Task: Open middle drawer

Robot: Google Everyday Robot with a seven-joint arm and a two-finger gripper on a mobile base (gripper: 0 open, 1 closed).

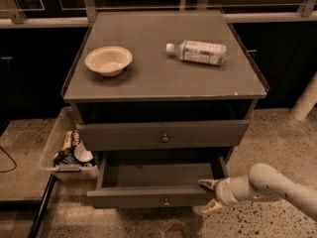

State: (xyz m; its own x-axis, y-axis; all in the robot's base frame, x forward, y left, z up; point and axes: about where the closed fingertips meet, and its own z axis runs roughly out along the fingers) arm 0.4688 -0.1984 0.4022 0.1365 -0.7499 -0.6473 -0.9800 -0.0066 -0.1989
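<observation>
Noted middle drawer point(143, 196) pulled out toward camera, long axis left–right; gripper point(209, 196) at its right front corner, jaws apart.

Bowl point(108, 60), bottle point(196, 51), cluttered bin point(51, 144)

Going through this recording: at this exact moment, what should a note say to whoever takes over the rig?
Gripper: low, at the right end of the middle drawer front, with the arm reaching in from the right.
Middle drawer: pulled well out from the cabinet, its inside showing, its front well ahead of the upper drawer.
Bowl and bottle sit on the cabinet top, not part of the job.
Done: the drawer looks open.
Left: probably only backing the gripper away.
</observation>
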